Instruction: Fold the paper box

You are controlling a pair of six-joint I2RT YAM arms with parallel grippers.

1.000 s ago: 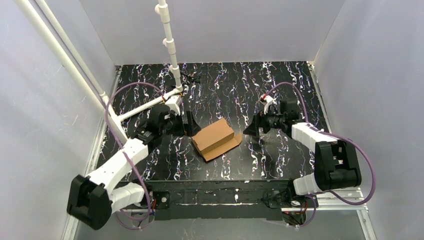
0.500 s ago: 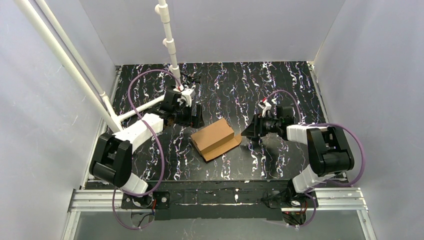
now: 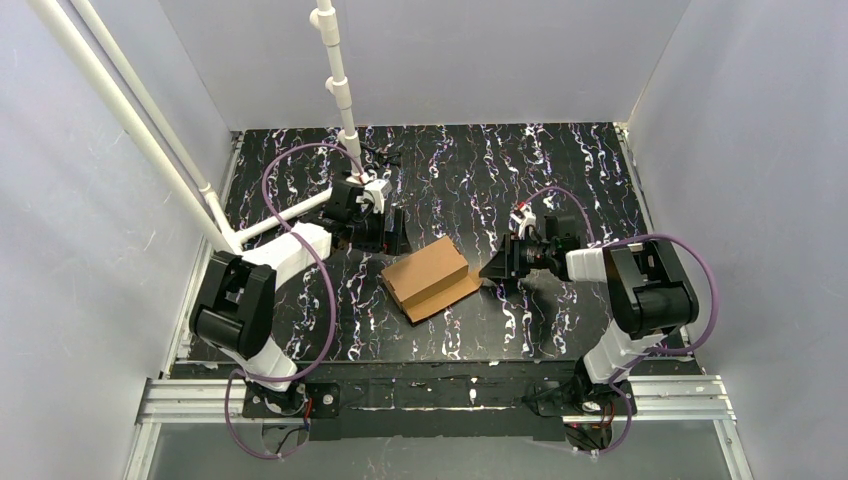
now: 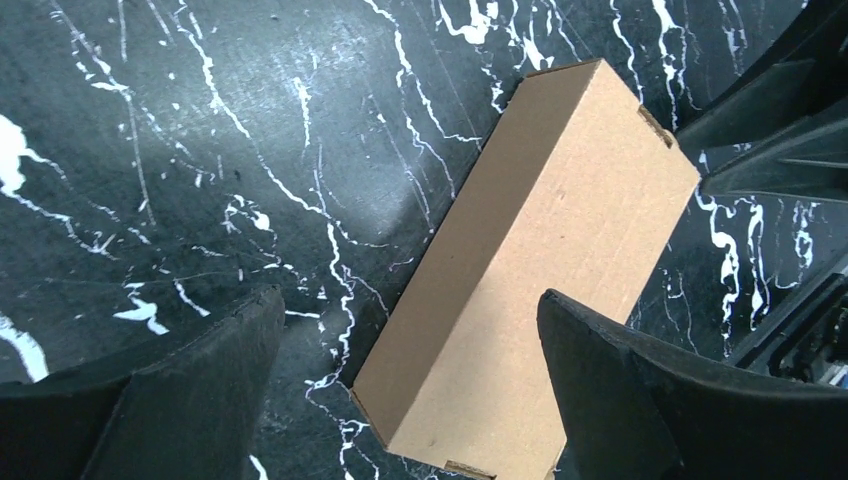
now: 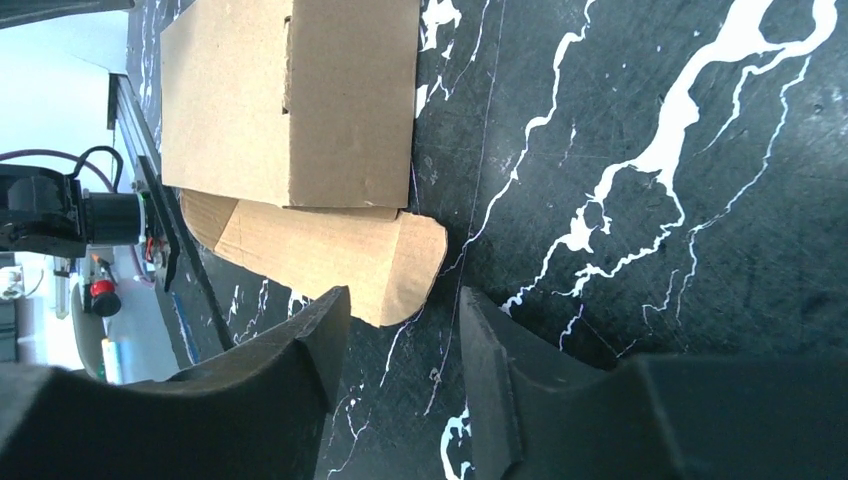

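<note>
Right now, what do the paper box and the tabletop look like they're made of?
Paper box: looks like plain brown cardboard, matte and uncoated. Cut flap edges and a rounded tab show in the wrist views. Tabletop: black surface with white marble-like veining and a slight sheen under the light. It could be printed film or laminate; I can't tell which.

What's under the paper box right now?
One rounded brown flap pokes out flat on the marbled table from beneath the paper box body. How far it runs underneath, and anything else there, is hidden.
</note>
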